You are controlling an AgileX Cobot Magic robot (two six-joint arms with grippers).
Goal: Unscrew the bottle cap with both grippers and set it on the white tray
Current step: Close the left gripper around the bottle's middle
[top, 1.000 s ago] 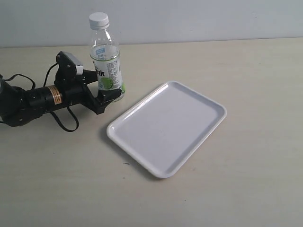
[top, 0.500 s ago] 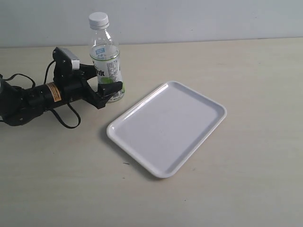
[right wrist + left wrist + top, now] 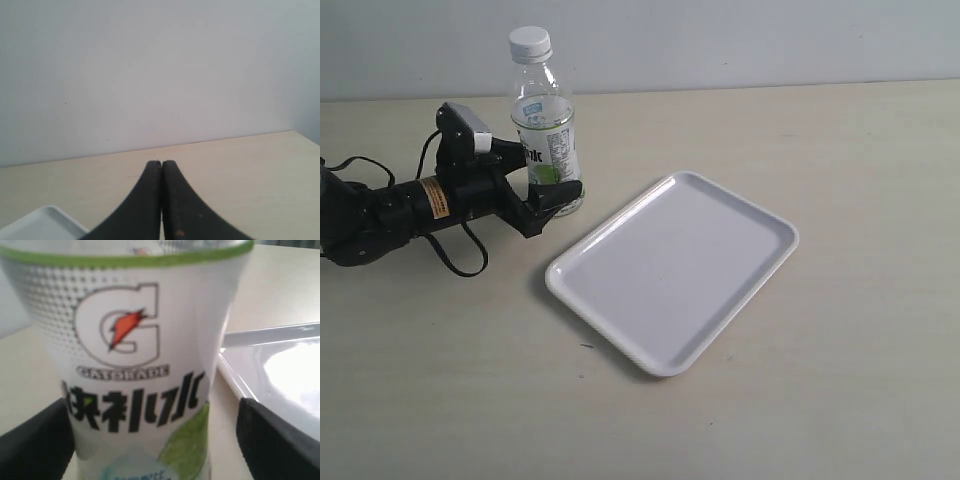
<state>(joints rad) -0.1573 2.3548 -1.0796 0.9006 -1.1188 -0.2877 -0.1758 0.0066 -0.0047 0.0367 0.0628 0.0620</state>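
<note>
The bottle (image 3: 544, 125) stands upright on the table at the back left, its white ribbed bottle cap (image 3: 529, 41) screwed on top. My left gripper (image 3: 549, 184) is held low above the table with its open jaws around the bottle's lower part. In the left wrist view the labelled bottle (image 3: 135, 340) fills the space between the fingers (image 3: 270, 440); one finger touches it and the other stands a little apart. The white tray (image 3: 670, 270) lies just right of the bottle with nothing on it. My right gripper (image 3: 161, 164) is shut and holds nothing; the exterior view does not show it.
The left arm with its orange label and black cables (image 3: 410, 205) stretches along the table's left side. A pale wall (image 3: 720, 40) rises behind the table's back edge. A tray corner (image 3: 45, 220) shows to the left of the right gripper.
The left gripper rose slightly beside the bottle, then dropped back a little, still around its lower part. Bottle, cap and tray have stayed put.
</note>
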